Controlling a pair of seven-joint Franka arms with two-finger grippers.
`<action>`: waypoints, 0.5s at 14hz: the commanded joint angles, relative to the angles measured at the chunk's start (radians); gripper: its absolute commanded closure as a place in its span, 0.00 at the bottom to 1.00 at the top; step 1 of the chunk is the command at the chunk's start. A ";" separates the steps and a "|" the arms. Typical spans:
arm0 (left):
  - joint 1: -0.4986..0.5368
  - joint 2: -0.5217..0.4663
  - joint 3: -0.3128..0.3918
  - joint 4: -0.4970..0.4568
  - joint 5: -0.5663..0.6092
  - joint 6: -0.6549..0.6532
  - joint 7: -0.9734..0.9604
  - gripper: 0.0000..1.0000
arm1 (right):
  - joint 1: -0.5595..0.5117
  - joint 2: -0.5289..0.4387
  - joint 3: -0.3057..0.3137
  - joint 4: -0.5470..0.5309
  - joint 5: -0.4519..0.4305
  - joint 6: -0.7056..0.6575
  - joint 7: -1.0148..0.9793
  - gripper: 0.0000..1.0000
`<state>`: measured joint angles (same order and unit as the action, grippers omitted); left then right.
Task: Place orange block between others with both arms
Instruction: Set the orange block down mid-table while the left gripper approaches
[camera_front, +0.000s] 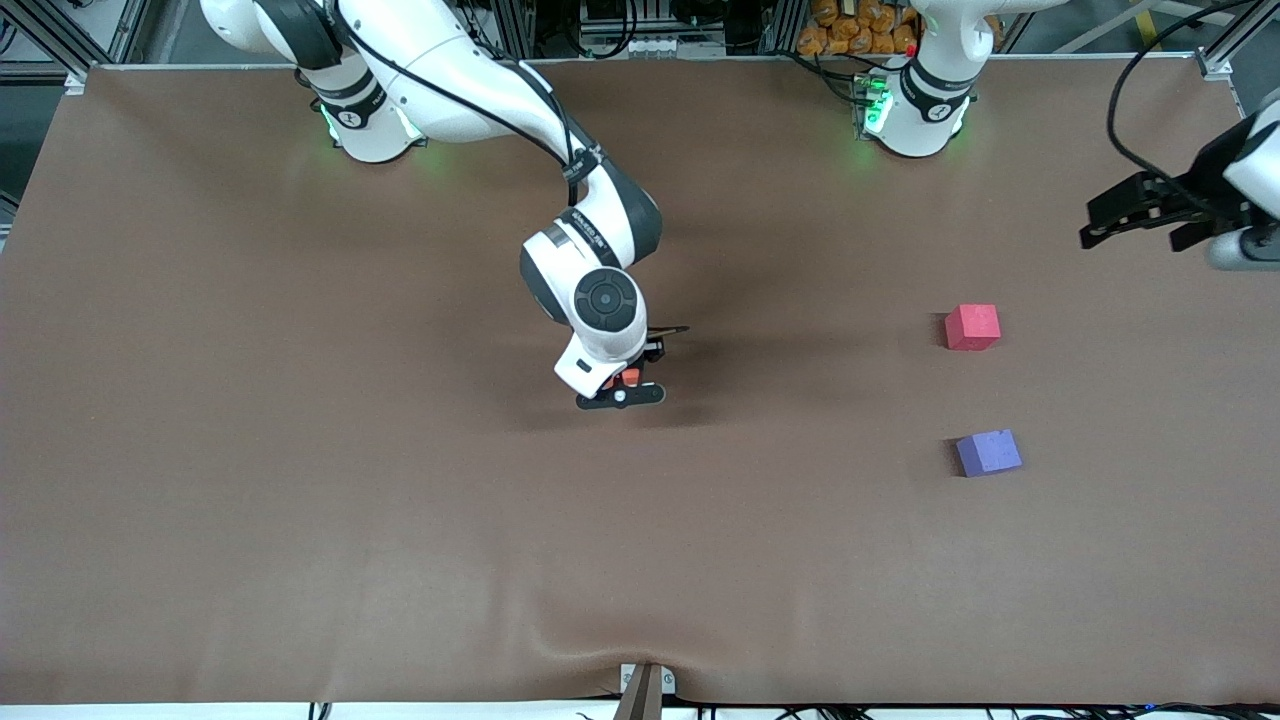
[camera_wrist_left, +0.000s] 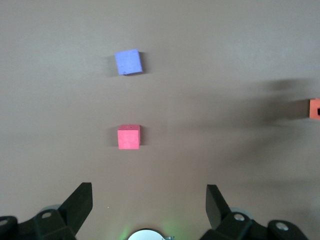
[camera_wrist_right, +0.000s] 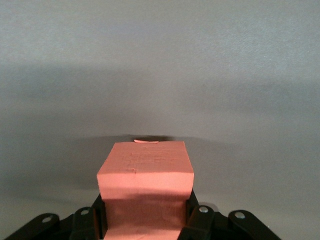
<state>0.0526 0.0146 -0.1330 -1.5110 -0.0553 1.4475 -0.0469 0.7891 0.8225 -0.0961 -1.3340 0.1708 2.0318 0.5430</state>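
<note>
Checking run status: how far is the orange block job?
Done: right gripper is shut on the orange block, over mid-table. In hand: carrying it; left gripper moves open at its end. Left: set it in the gap between the pinkish-red cube and purple cube.

Right arm stretched over mid-table, right gripper (camera_front: 622, 392) pointing down, fingers clamped, left arm moving, left gripper (camera_front: 1120, 222) spread wide
</note>
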 joint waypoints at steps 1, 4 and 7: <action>-0.002 0.019 -0.052 -0.008 -0.014 0.014 0.002 0.00 | -0.008 0.032 0.003 0.036 0.007 0.013 0.018 0.93; -0.032 0.068 -0.077 0.002 -0.018 0.036 -0.008 0.00 | -0.021 0.041 0.003 0.033 0.007 0.013 0.022 0.00; -0.130 0.128 -0.080 0.008 -0.034 0.043 -0.117 0.00 | -0.014 0.024 0.003 0.035 0.009 0.004 0.022 0.00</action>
<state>-0.0228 0.1051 -0.2107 -1.5212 -0.0822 1.4835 -0.0956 0.7779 0.8469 -0.0993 -1.3286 0.1708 2.0513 0.5484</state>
